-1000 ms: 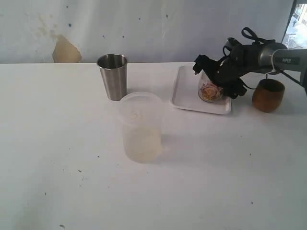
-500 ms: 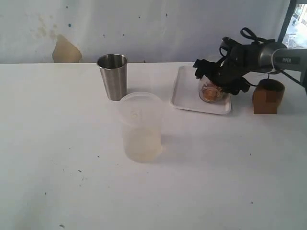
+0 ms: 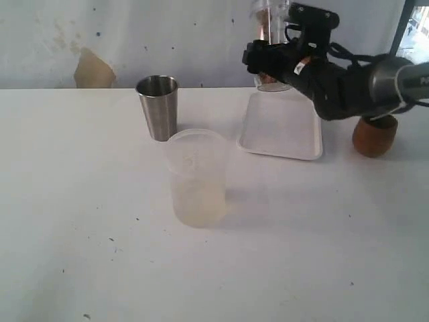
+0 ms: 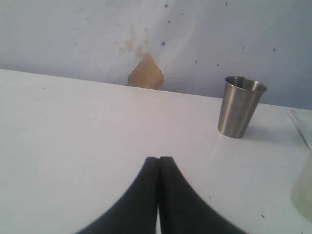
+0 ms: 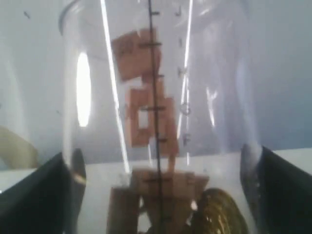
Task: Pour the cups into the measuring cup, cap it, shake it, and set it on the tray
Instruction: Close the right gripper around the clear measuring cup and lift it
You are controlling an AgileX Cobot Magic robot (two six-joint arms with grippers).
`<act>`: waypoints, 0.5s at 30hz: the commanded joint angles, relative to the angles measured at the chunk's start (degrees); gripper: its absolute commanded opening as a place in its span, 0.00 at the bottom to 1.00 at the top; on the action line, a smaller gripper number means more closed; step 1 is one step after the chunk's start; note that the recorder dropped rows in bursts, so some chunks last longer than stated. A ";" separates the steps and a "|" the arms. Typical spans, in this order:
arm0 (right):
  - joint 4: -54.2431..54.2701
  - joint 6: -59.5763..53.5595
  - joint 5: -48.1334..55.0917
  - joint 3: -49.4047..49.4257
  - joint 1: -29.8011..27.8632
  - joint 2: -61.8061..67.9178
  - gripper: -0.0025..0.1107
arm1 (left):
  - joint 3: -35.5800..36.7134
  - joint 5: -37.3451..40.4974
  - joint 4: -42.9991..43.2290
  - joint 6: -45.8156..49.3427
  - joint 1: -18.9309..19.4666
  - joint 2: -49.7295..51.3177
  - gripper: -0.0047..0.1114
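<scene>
My right gripper (image 3: 273, 62) is shut on the measuring cup (image 3: 271, 37), a clear cylinder with a black scale, and holds it in the air above the far edge of the white tray (image 3: 281, 131). In the right wrist view the measuring cup (image 5: 156, 97) fills the frame between both black fingers (image 5: 41, 195), with brown pieces and something golden tumbling inside. The steel tumbler (image 3: 158, 107) stands upright left of the tray, also seen from the left wrist (image 4: 240, 107). The wooden cup (image 3: 374, 135) stands right of the tray, partly behind my right arm. My left gripper (image 4: 159, 159) is shut and holds nothing.
A wide frosted plastic container (image 3: 196, 178) stands in front of the steel tumbler, near the table's middle; its edge shows in the left wrist view (image 4: 304, 190). A pale wall with a tan patch (image 3: 92, 70) backs the table.
My right gripper has risen from the tray with the measuring cup, going up and slightly left. The tray now lies bare. The pieces inside the cup are thrown about.
</scene>
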 commanded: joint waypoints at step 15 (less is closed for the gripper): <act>-17.04 -15.16 -31.45 6.99 -2.33 8.77 0.02 | 0.23 -0.62 0.12 -0.06 0.06 -0.27 0.04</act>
